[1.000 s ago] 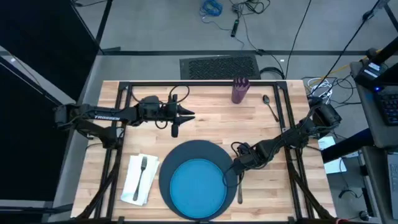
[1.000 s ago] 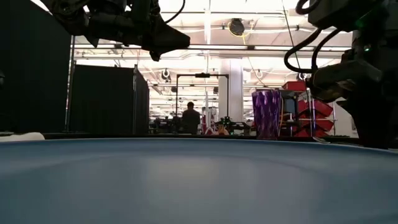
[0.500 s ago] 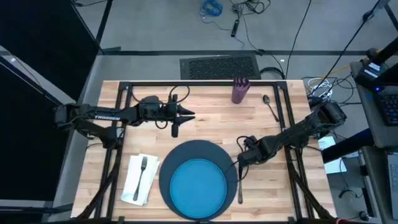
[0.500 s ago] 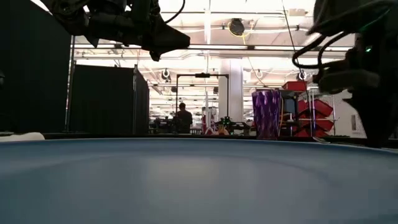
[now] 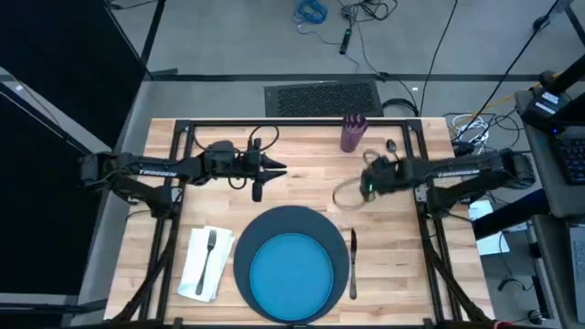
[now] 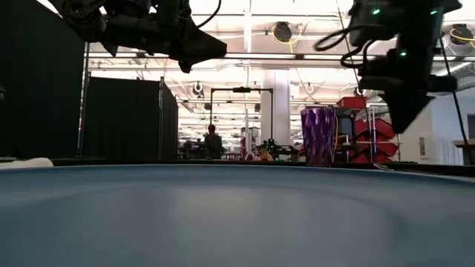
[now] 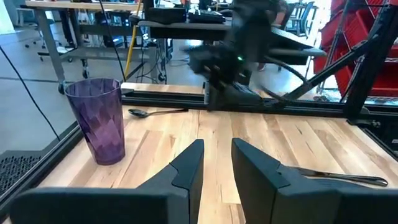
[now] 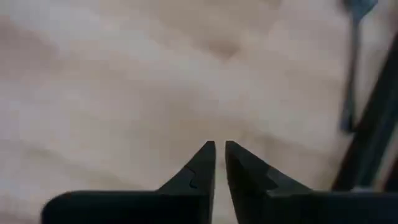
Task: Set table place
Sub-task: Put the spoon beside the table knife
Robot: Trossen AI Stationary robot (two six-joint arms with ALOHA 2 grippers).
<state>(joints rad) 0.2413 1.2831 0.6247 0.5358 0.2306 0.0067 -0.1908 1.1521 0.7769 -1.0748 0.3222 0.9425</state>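
The dark grey charger (image 5: 250, 245) lies at the table's near middle, and the blue plate (image 5: 292, 276) rests on it. Left of it the fork (image 5: 208, 254) lies on the white napkin (image 5: 197, 274). The knife (image 5: 353, 262) lies flat on the wood just right of the charger. The purple cup (image 5: 353, 132) stands upright near the far edge, and the spoon (image 5: 397, 157) lies to its right. My right gripper (image 5: 363, 187) hovers shut over bare wood between cup and charger. My left gripper (image 5: 281, 169) waits left of centre, narrowly open and holding nothing.
A black metal frame (image 5: 302, 122) runs round the tabletop's far and side edges. Bare wood lies between the cup and the charger and along the table's right part (image 5: 393, 247). In the low view the plate's rim (image 6: 223, 215) fills the foreground.
My right gripper has risen from beside the charger's right rim, above the knife, and swung toward the far edge, ending near the cup and spoon. The knife stays flat on the table right of the charger.
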